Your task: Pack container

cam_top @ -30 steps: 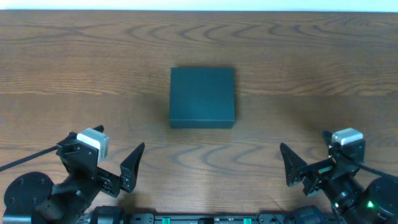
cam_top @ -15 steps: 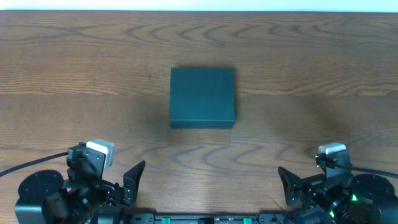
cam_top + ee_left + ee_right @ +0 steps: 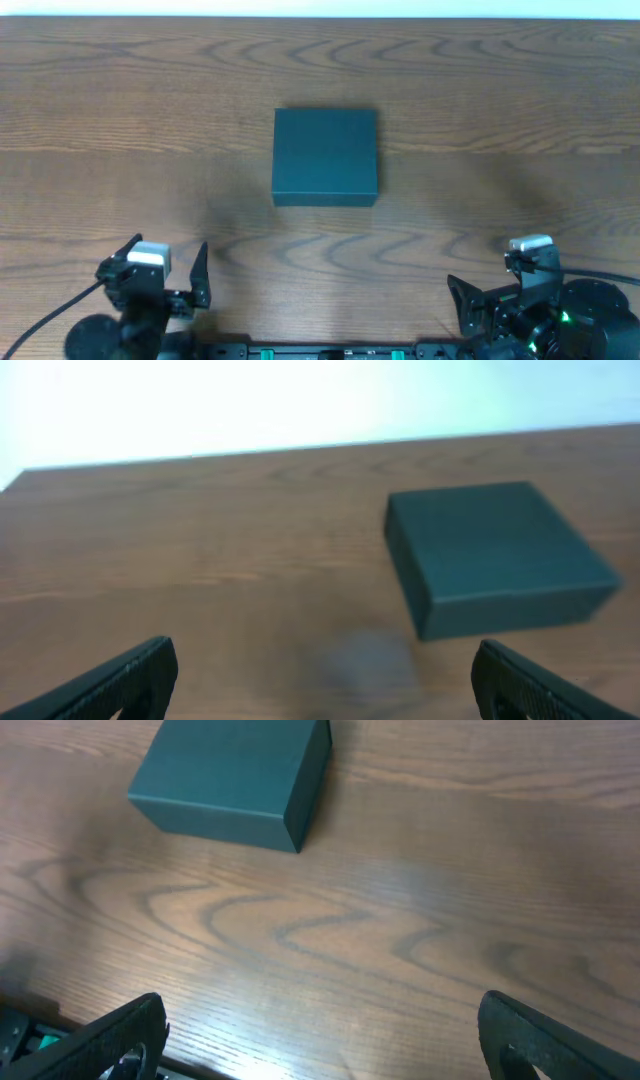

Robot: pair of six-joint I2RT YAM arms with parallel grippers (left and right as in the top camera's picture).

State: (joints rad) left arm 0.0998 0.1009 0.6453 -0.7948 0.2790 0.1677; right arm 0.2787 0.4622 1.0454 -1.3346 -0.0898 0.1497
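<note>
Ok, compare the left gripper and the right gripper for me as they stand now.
The left gripper sits left of the container, which shows at the right of its wrist view; the right gripper sits right of it, seeing it upper left. The left gripper's view reaches the far edge of the table; the right gripper's shows only tabletop, so it seems pitched further down. Shared: both jaws wide open, empty, apart from the container.

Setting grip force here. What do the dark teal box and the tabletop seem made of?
The dark teal-green square box looks like rigid paperboard, matte: flat faces, crisp edges, no glare; plastic cannot be excluded. The brown table shows swirling grain lines and a soft sheen: wood or wood-print laminate, undecidable here.
</note>
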